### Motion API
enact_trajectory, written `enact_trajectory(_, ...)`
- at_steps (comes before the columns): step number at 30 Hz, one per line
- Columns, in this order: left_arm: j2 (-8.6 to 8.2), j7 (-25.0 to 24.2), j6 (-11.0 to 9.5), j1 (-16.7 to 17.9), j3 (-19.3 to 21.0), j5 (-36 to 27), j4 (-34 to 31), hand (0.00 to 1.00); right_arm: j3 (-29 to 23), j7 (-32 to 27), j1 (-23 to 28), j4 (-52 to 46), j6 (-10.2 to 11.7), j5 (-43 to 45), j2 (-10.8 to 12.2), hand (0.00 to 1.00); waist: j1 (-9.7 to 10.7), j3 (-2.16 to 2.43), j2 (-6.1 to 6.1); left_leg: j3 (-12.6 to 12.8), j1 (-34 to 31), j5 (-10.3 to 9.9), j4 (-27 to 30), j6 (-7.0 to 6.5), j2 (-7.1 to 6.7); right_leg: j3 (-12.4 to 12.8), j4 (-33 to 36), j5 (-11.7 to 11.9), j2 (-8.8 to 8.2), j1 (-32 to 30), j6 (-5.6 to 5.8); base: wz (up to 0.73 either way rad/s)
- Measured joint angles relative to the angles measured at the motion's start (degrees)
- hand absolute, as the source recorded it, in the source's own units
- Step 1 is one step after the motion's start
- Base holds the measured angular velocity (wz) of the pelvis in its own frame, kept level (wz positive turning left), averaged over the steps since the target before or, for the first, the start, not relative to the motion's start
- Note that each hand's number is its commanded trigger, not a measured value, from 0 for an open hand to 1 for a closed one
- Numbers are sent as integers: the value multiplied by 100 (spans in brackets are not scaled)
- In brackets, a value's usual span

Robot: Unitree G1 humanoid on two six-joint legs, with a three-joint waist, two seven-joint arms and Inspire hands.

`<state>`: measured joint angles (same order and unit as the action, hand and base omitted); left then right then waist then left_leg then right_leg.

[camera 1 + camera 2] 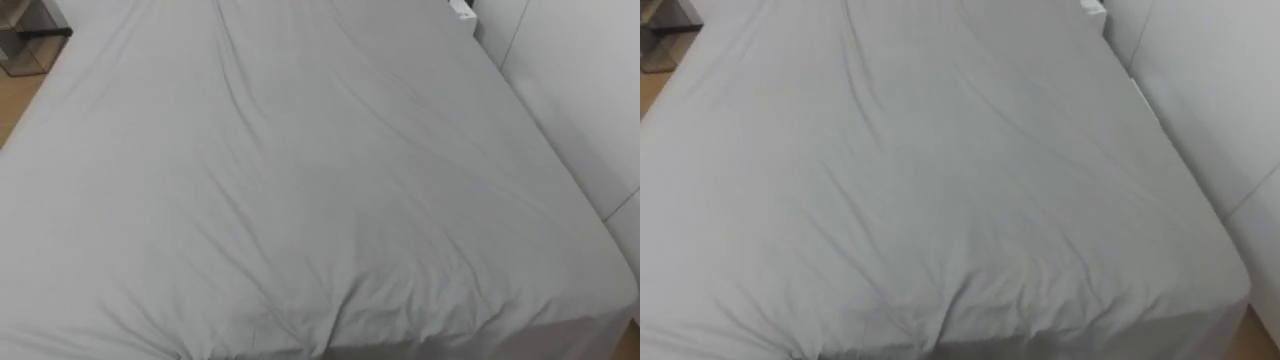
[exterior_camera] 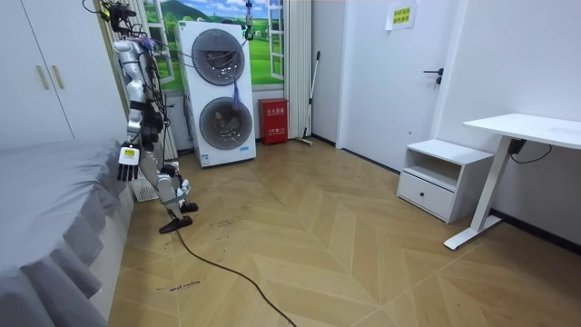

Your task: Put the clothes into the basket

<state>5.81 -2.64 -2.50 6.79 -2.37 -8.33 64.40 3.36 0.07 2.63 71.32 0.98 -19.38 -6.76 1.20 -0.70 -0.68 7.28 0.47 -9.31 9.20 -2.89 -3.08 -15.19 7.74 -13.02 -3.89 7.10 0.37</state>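
The robot stands at the edge of the bed, facing it, with the stacked washing machines close behind it. Its left hand hangs just over the bed's edge, fingers pointing down and loosely straight, with nothing in them as far as I can see from here.

Where the clothes and the basket are I cannot tell. From the robot's head the grey cover runs smooth from edge to edge, with long creases across its middle and a bunch of folds at the near edge.

The two round machine doors are closed. Behind the lower door there is something dim that I cannot make out, and a small blue thing hangs between the two doors. A red box sits on the floor just beside the machines, with a mop leaning on the wall near it. Across the room a low white cabinet has an open compartment above a shut drawer.

At the bed's far left corner a dark-framed stand is cut off by the picture's edge. At the far right corner, against the white panel, a small white object is also cut off.
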Motion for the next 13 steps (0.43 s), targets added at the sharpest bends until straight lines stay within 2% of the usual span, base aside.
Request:
enact_trajectory(2,-7,0,1,21,37,9,-5,0,0,14,-7,0,-48,92,1,0,3,10,-17,-57,-26,1,7,-2,-66,-79,5,-9,-5,15,15,17)
enact_trajectory(8,-3,24,4,63,125,14,-29,0,80,78,-1,-1,-230,174,10,0,-14,43,-70,-147,-10,-20,14,-38,-70,-214,34,-16,-25,86,30,14)
enact_trajectory(13,-12,48,9,67,149,17,-28,0,102,68,15,-1,-237,170,11,0,-18,38,-69,-239,11,-40,17,-64,-63,-244,108,-15,-20,121,32,8)
